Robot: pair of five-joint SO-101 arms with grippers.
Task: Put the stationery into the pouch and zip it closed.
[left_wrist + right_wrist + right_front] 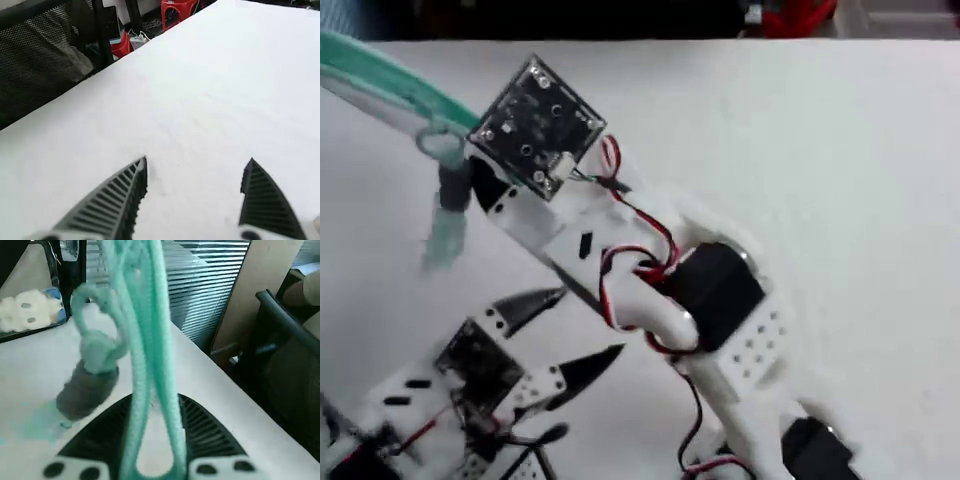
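Bright, even daylight washes out the white table (860, 150) — but no glare hides its surface in the high view. The light comes through window blinds (210, 280), and only a faint, soft shadow lies beside the left gripper (197, 160).

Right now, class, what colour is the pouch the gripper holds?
Mint green. The pouch shows best in the right wrist view, clamped in the right gripper.

A white table (840, 150) spans the frame; a red object (798, 15) sits at the top edge, right of centre.
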